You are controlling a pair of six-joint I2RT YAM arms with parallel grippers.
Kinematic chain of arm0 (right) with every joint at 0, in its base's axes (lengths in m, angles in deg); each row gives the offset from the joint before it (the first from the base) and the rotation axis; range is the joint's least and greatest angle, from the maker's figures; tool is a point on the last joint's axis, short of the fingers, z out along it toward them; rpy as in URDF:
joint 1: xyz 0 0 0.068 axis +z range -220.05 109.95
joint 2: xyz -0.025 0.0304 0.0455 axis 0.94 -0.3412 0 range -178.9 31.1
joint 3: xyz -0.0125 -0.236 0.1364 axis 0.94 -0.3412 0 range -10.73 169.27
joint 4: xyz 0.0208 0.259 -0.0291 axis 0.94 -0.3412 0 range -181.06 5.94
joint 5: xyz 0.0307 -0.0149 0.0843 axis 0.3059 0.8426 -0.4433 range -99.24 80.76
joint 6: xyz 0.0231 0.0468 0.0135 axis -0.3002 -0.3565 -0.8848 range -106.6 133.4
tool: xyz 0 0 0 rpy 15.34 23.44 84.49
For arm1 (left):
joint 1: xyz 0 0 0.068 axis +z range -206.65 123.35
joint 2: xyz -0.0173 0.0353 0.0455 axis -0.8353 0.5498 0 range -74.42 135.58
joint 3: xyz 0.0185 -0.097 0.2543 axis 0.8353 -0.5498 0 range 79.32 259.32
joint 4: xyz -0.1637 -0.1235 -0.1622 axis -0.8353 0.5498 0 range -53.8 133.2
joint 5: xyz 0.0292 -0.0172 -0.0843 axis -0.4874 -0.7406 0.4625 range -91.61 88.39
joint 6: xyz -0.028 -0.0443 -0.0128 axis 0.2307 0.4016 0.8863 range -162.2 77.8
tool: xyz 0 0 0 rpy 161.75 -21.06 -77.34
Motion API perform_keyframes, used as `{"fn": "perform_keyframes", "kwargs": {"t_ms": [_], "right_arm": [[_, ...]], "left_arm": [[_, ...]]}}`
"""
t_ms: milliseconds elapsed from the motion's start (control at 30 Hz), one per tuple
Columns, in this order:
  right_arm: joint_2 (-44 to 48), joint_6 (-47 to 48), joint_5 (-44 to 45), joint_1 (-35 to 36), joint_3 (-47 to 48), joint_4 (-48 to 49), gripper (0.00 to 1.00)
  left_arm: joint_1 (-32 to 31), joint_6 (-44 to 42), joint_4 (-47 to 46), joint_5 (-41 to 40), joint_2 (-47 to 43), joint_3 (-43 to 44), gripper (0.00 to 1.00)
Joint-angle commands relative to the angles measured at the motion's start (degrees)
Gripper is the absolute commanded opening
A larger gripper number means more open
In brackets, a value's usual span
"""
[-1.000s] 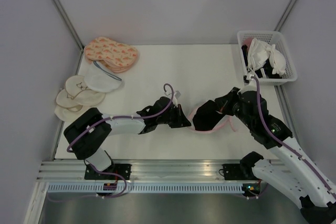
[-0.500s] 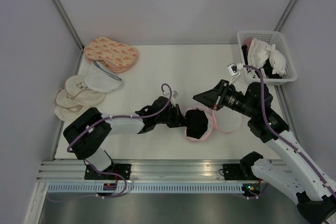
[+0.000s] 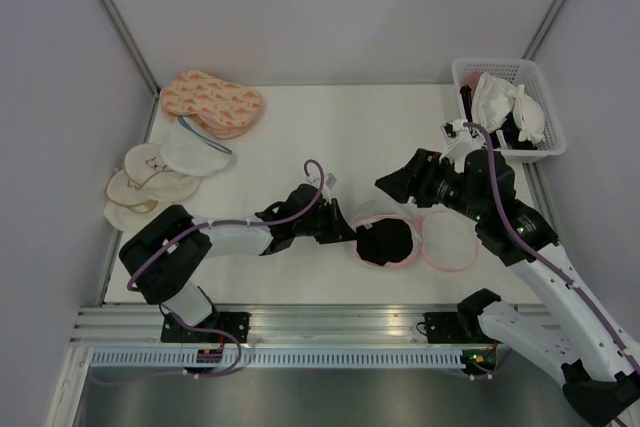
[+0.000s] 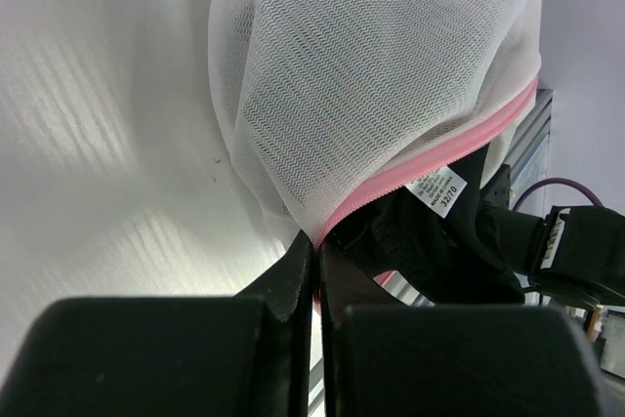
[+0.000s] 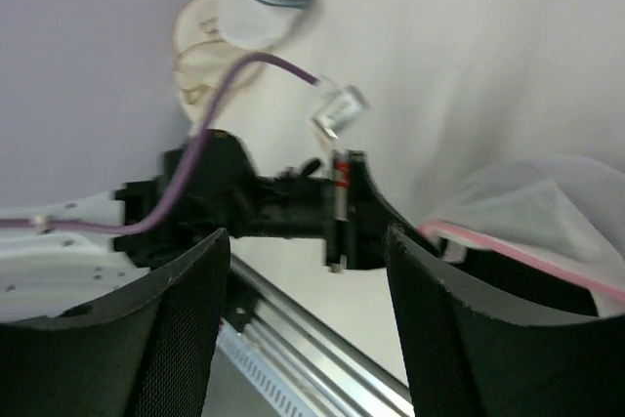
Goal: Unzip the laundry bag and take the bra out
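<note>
Step in hand: I judge the zip already run open. The laundry bag (image 3: 448, 242) lies splayed near the middle of the table (image 3: 340, 127), with one mesh half turned out flat to the right. That puts me at the removal.
Bra: the black bra (image 3: 385, 243) sits in the bag's left half, not yet lifted out. From the left wrist I see it bulging from under the pink zip rim, with a white label (image 4: 437, 190) showing.
Left fingers: the left fingers (image 3: 338, 227) are pressed together on the pink rim at the bag's left edge, pinning it.
Right fingers: the right fingers (image 3: 395, 183) stand apart with nothing between them, poised just behind the bag.
Next move: I'd lower the right fingers into the open half and close them on a fold of dark fabric, not on mesh. Then I'd draw it up and away while the left side anchors the rim.
Risk: if I catch mesh along with the bra, the whole bag would likely drag along.
Basket: the white basket (image 3: 495, 62) at the far right corner holds white padded bras (image 3: 510, 107) and something dark I cannot identify.
Elsewhere: peach patterned pads (image 3: 210, 102) and cream round pads (image 3: 140, 187) lie at the far left, well apart from the work.
</note>
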Motion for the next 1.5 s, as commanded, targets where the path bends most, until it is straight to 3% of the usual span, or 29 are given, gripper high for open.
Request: {"fn": "perform_keyframes", "kwargs": {"t_ms": [0,233,367,767,1000,1200,1333,1467], "right_arm": [[1.18,0.25,10.27,-0.19,-5.79,-9.24,0.7],[7.59,-7.14,9.04,-0.19,-21.26,-6.16,0.65],[10.14,-10.03,8.69,-0.1,-24.26,-8.52,0.65],[21.3,-20.94,9.74,-0.01,-34.46,-11.18,0.76],[18.5,-24.45,7.37,-0.1,-38.59,-2.66,0.77],[16.13,-26.04,11.41,-0.01,-40.35,1.83,0.74],[14.9,-26.48,14.04,-0.01,-41.67,5.87,0.62],[12.27,-26.57,15.63,-0.01,-40.71,10.52,0.58]], "left_arm": [[0.15,2.43,-4.76,2.65,-0.04,-0.53,0.02],[0.15,4.9,-8.01,2.83,0.05,-1.5,0.02],[0.15,5.69,-8.54,2.83,0.49,-1.06,0.02],[-1.35,7.8,-10.04,2.13,0.58,-0.53,0.02],[-3.28,9.55,-11.97,2.04,1.9,-0.18,0.02],[-4.33,10.44,-13.03,1.95,1.73,-0.09,0.02],[-5.04,10.7,-13.55,2.48,2.34,0.44,0.02],[-6.18,11.14,-14.17,2.83,3.13,0.88,0.02]]}}
